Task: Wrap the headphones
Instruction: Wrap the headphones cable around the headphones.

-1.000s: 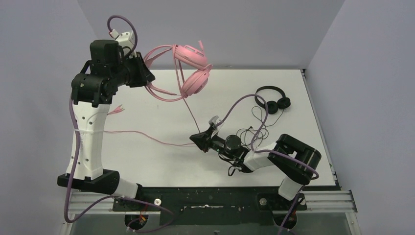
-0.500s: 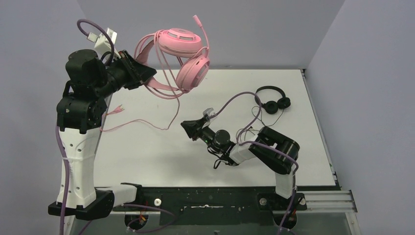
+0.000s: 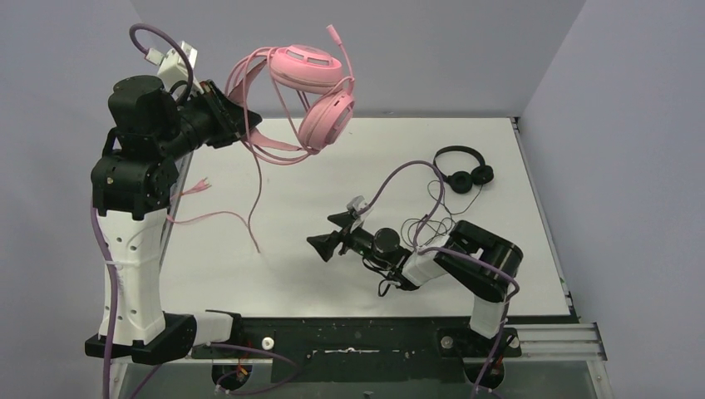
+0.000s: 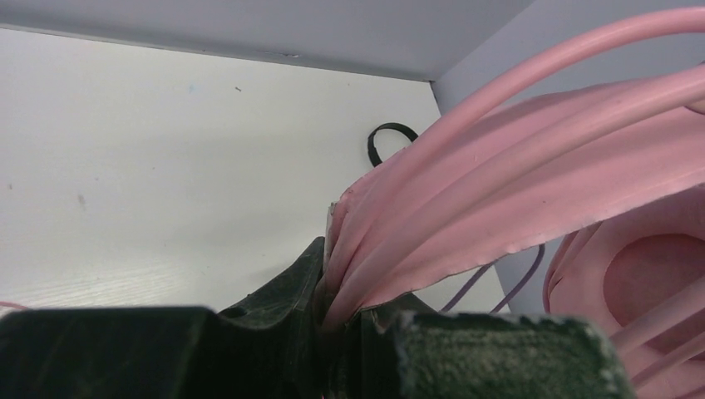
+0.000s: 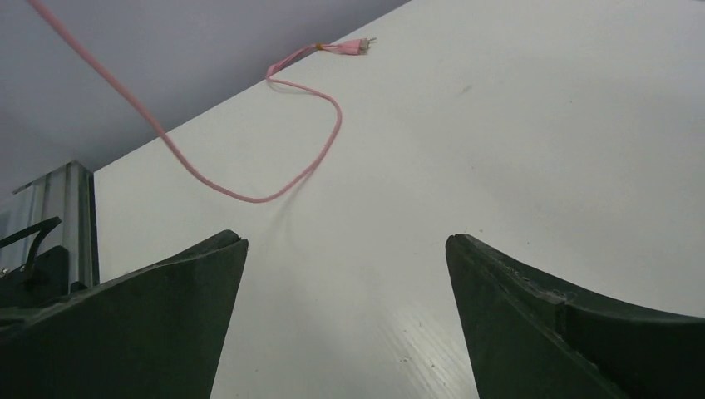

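Pink headphones (image 3: 306, 68) aloft in left end effector (image 3: 248, 126)

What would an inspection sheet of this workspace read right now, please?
Surface: white table, faint specks.
Job's things: pink headphones held aloft, far left; black headphones lying far right.
Clutter: nothing seen.
Grippers: left gripper shut on the pink headphones' band and cable loops; right gripper open, empty, low over the table.
Cables: pink cable hangs loose, plug end on the table; thin black cable lies loosely beside its headphones.
Surroundings: plain grey walls.
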